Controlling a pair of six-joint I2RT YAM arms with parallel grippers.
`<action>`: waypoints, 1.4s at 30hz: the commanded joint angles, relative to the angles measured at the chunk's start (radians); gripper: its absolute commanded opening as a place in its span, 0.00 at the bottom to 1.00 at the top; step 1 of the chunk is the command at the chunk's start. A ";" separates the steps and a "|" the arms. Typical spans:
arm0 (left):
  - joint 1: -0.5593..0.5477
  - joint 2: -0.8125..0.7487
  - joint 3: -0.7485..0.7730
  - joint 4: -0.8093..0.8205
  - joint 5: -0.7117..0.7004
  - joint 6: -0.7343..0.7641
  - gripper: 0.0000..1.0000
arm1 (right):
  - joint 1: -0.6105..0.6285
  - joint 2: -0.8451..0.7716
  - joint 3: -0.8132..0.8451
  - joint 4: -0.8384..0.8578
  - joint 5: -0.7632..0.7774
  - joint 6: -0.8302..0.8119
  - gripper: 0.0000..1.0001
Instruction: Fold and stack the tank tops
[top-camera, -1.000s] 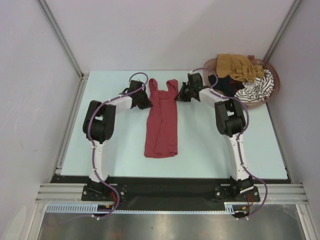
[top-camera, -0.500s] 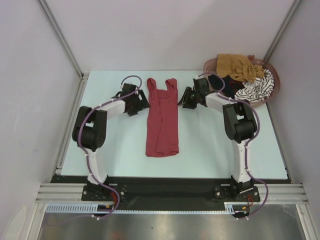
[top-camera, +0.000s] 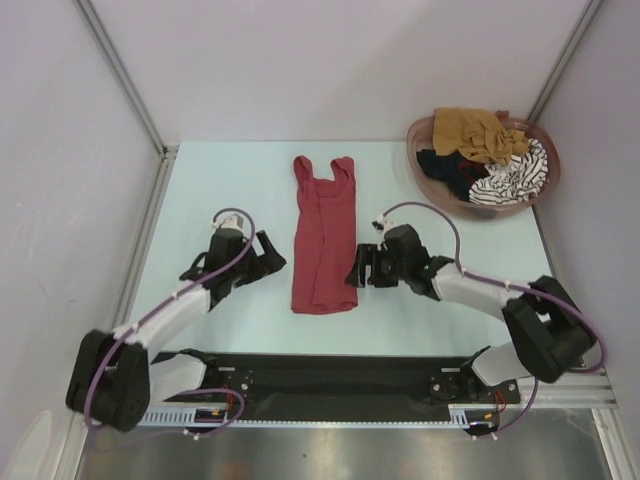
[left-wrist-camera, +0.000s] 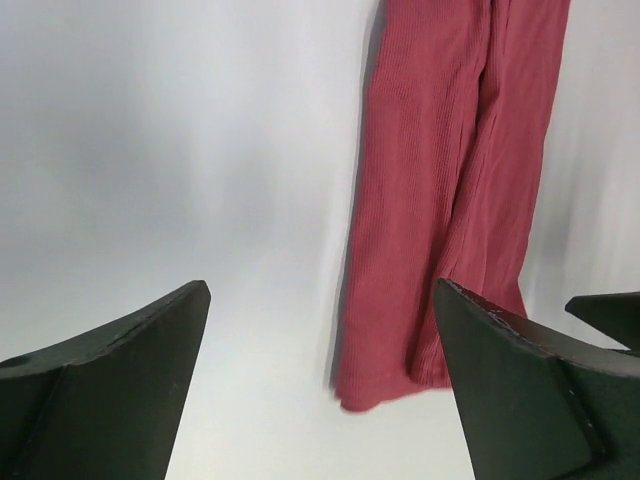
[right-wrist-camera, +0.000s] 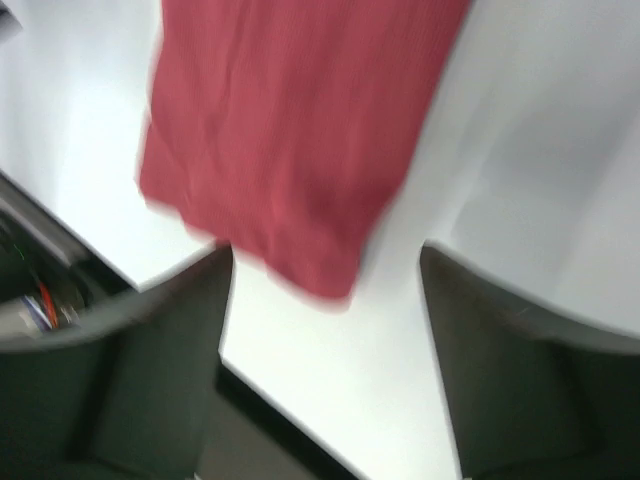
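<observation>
I can't read a single thing on my feeds: no text, labels, brand marks or numbers in any of the three views. The right wrist view is blurry too.

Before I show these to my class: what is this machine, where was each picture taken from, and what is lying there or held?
Two robot arms are bolted at the near edge of a table, each ending in a two-finger gripper. The wide picture looks down from above; the other two come from wrist cameras, so the dark wedges are each gripper's own fingers. A dark red tank top lies stretched out on the table. The left gripper and right gripper flank its near end, both open, holding nothing. The far-right basket holds a mustard top, a black top and a striped top.
</observation>
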 joint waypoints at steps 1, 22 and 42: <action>-0.010 -0.184 -0.114 -0.021 -0.040 -0.016 1.00 | 0.079 -0.164 -0.091 0.075 0.189 -0.025 0.82; -0.017 -0.759 -0.369 -0.052 -0.068 -0.010 1.00 | 0.224 -0.177 -0.043 -0.124 0.342 0.124 0.54; -0.102 -0.381 -0.334 0.092 0.084 0.024 0.98 | 0.252 0.018 -0.036 -0.060 0.305 0.190 0.18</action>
